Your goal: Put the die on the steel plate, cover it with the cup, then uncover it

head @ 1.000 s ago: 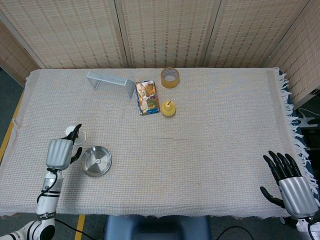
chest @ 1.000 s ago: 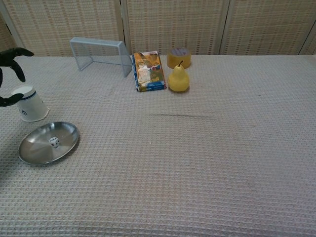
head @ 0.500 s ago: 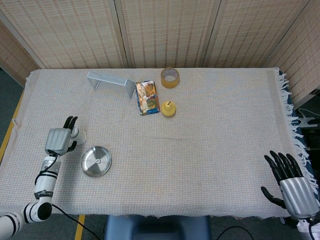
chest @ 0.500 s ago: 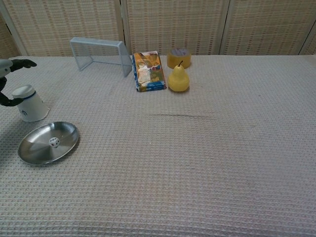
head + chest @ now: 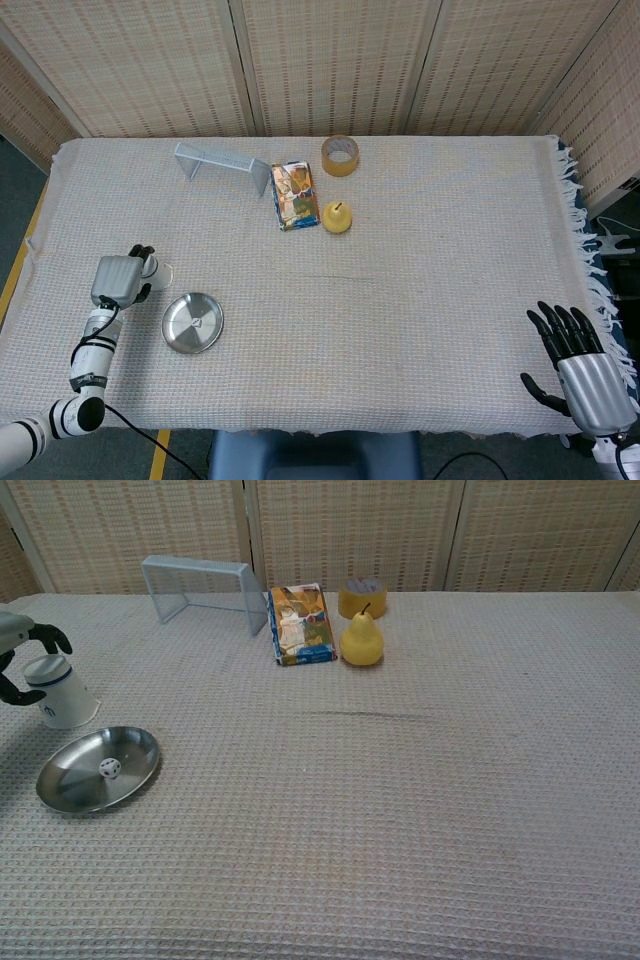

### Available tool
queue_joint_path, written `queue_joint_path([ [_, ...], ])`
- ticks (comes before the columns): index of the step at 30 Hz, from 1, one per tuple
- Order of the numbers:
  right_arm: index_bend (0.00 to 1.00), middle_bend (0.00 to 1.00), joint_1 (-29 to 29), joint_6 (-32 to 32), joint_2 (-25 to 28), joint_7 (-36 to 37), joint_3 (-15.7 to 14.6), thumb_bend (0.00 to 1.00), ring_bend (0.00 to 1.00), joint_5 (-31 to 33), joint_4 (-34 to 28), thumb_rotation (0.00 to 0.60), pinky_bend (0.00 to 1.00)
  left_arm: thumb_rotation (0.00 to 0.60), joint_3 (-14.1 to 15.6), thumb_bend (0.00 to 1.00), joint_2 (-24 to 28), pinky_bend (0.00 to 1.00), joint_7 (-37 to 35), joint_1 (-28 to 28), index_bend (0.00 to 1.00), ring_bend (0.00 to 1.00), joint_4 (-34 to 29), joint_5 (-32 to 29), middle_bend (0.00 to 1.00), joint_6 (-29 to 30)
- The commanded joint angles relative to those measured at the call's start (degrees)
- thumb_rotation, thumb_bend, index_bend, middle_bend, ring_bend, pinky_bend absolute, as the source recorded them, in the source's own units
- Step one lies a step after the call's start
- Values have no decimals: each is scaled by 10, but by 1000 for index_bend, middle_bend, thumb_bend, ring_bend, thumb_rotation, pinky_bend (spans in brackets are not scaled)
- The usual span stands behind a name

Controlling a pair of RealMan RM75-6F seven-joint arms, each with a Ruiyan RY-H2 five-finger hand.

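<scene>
The steel plate (image 5: 176, 336) (image 5: 62, 791) lies near the table's front left, and the white die (image 5: 108, 769) rests in its middle. An upturned white cup (image 5: 62, 694) (image 5: 154, 267) stands on the cloth just behind and left of the plate. My left hand (image 5: 118, 280) (image 5: 22, 650) wraps around the cup, with fingers curled over its top and the thumb against its lower side. My right hand (image 5: 575, 360) hovers at the table's front right corner, fingers spread and empty; it shows only in the head view.
At the back stand a white wire rack (image 5: 222, 162) (image 5: 195, 585), a colourful packet (image 5: 295, 194) (image 5: 300, 623), a yellow pear (image 5: 336, 216) (image 5: 361, 640) and a tape roll (image 5: 340, 155) (image 5: 362, 597). The cloth's fringe hangs off the right edge.
My left hand has gone from spread wide beside the cup to fingers curled around it. The cup, plate, die and right hand stay put.
</scene>
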Motion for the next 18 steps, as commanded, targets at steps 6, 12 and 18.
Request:
queue_joint_path([
  [6, 0, 0, 0, -1, 0, -2, -1, 173, 0, -1, 0, 525, 0, 600, 7, 331, -10, 996, -25, -7, 283, 761, 23, 18, 283, 5],
  [12, 0, 0, 1, -4, -1, -3, 0, 173, 0, 3, 0, 525, 0, 600, 12, 332, -13, 996, -35, -12, 293, 761, 30, 20, 303, -2],
  [18, 0, 0, 2, -7, -2, -4, 1, 173, 0, 6, 0, 526, 0, 600, 16, 337, -17, 996, -45, -15, 363, 761, 39, 29, 378, 2],
])
